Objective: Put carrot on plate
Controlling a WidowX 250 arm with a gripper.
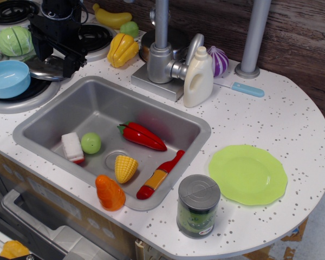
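The orange toy carrot [109,193] lies on the front rim of the sink [49,114], partly on the counter. The lime-green scalloped plate [248,174] sits empty on the counter to the right of the sink. My black gripper [54,46] hangs low at the back left, above the stove and a metal lid, far from the carrot and the plate. Its fingers are dark and seen from the side, and they are open. The metal lid shows between them.
In the sink lie a yellow corn cob [125,168], a red chili pepper [143,136], a red and yellow bottle-like toy [160,175], a green ball [91,143] and a sponge-like block [72,147]. A tin can [198,206] stands between carrot and plate. A blue bowl [8,78], faucet [161,54] and white bottle [199,77] stand behind.
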